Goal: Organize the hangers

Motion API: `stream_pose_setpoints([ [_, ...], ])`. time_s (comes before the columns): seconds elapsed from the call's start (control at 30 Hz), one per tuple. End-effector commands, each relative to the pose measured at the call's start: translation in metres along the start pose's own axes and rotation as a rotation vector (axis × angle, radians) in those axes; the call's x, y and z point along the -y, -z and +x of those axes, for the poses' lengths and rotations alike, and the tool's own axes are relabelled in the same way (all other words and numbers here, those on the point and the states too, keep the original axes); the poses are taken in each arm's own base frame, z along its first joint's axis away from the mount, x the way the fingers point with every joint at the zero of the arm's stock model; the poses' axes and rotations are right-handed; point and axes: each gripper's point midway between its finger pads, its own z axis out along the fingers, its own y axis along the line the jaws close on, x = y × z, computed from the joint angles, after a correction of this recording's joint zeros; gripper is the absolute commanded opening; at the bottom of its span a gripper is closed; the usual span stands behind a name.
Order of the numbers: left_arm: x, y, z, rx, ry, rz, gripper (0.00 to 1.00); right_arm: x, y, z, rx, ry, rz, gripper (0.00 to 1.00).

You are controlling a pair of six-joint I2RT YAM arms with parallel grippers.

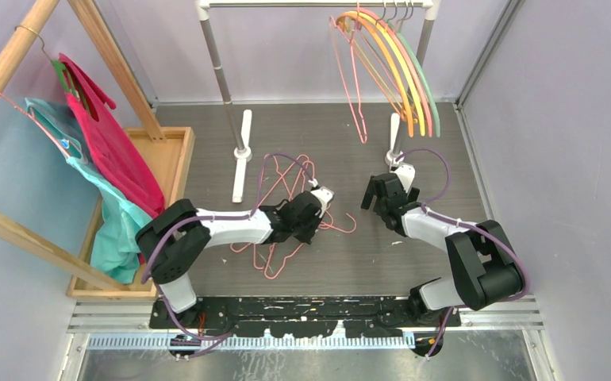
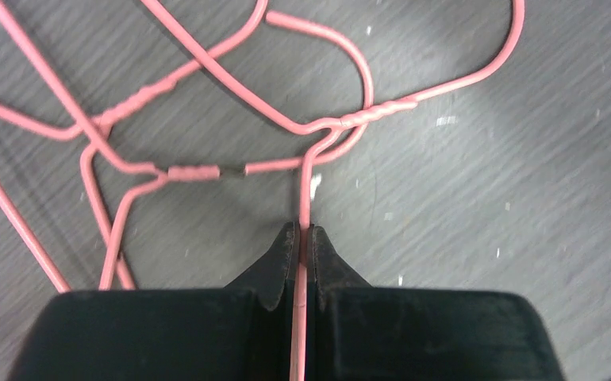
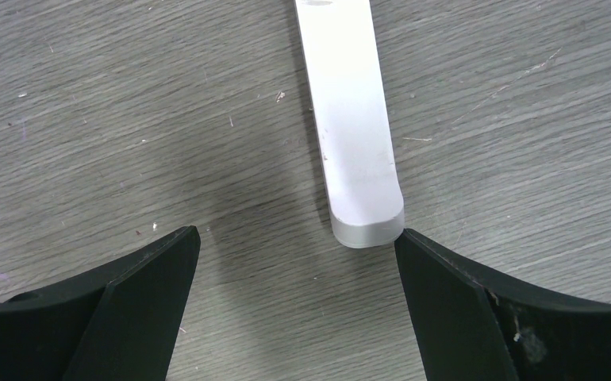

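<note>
Pink wire hanger (image 2: 305,186) pinched inside left gripper (image 2: 303,234).

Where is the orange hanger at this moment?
In the top view, the orange hanger hangs on the white rail at the upper right, beside the yellow hanger.

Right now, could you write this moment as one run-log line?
phase: pick-up | left pincer: shut on pink wire hanger | right pincer: open, empty, above white rack foot | rail: several hangers hung
</note>
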Motion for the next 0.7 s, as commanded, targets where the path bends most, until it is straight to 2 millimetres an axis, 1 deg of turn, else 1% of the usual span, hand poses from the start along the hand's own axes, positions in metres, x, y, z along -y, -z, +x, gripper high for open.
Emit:
stream_pose_setpoints([
  [0.0, 0.005, 0.052, -0.028, 0.034, 0.011, 0.023, 0.00, -0.009, 0.000, -0.019, 0.057, -0.034, -0.025, 1.00],
  [0.07, 0.013, 0.080, -0.058, 0.117, 0.023, 0.061, 0.00, -0.009, -0.001, -0.018, 0.053, -0.033, -0.026, 1.00],
  [0.17, 0.005, 0.116, -0.093, 0.224, 0.060, 0.056, 0.00, -0.010, 0.000, -0.018, 0.054, -0.037, -0.029, 1.00],
  [0.27, -0.008, 0.136, -0.119, 0.302, 0.158, 0.105, 0.00, -0.010, 0.001, -0.018, 0.055, -0.040, -0.034, 1.00],
  [0.4, -0.022, 0.165, -0.163, 0.471, 0.322, 0.273, 0.00, -0.011, 0.003, -0.020, 0.061, -0.044, -0.039, 1.00],
  [0.47, -0.026, 0.199, -0.194, 0.625, 0.357, 0.366, 0.00, -0.010, 0.003, -0.020, 0.061, -0.042, -0.039, 1.00],
  [0.53, -0.035, 0.225, -0.217, 0.730, 0.388, 0.425, 0.00, -0.010, 0.003, -0.021, 0.064, -0.044, -0.038, 1.00],
  [0.6, -0.036, 0.250, -0.242, 0.816, 0.390, 0.503, 0.00, -0.012, 0.003, -0.021, 0.062, -0.044, -0.043, 1.00],
  [0.67, -0.036, 0.276, -0.272, 0.896, 0.396, 0.569, 0.00, -0.013, 0.001, -0.020, 0.057, -0.044, -0.045, 1.00],
])
